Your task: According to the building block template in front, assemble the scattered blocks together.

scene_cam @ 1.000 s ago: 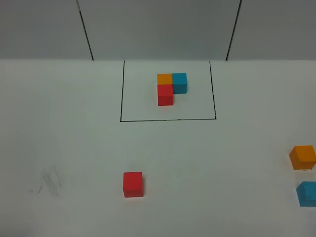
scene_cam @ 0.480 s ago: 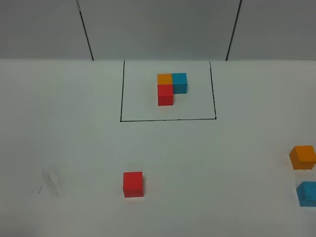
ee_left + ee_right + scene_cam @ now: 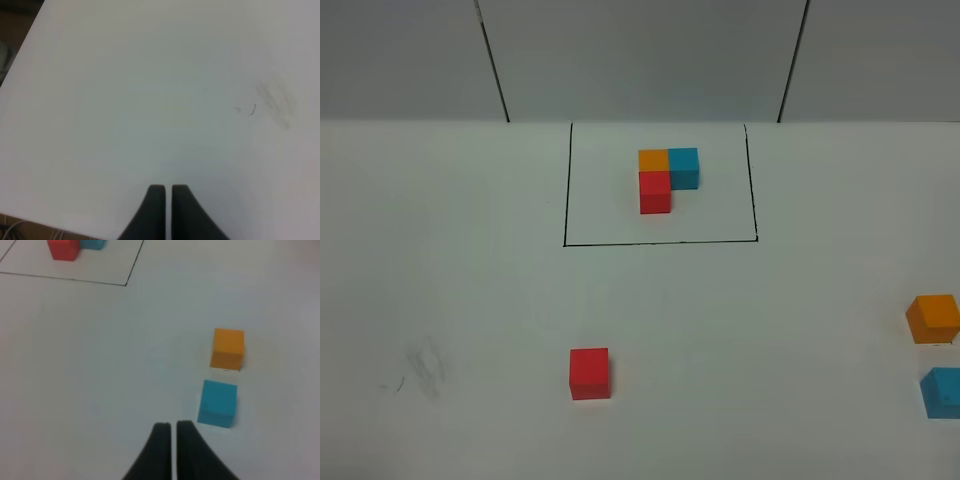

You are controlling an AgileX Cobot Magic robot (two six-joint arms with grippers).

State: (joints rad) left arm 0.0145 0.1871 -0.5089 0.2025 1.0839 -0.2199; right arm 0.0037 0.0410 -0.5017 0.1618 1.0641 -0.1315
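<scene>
The template [image 3: 665, 178] is an L of orange, cyan-blue and red cubes inside a black-line rectangle at the back middle of the table; part of it shows in the right wrist view [image 3: 64, 248]. A loose red cube [image 3: 589, 373] sits at front middle-left. A loose orange cube [image 3: 933, 318] and a loose cyan-blue cube [image 3: 942, 391] sit at the right edge, a little apart. In the right wrist view the orange cube [image 3: 227, 348] and cyan-blue cube [image 3: 218, 403] lie just ahead of my right gripper [image 3: 173, 428], which is shut and empty. My left gripper [image 3: 164, 190] is shut and empty over bare table.
The white table [image 3: 480, 290] has a grey smudge [image 3: 423, 366] at front left, also in the left wrist view [image 3: 274, 100]. The table's edge [image 3: 20, 60] shows in the left wrist view. A grey wall with two black seams [image 3: 492, 60] stands behind.
</scene>
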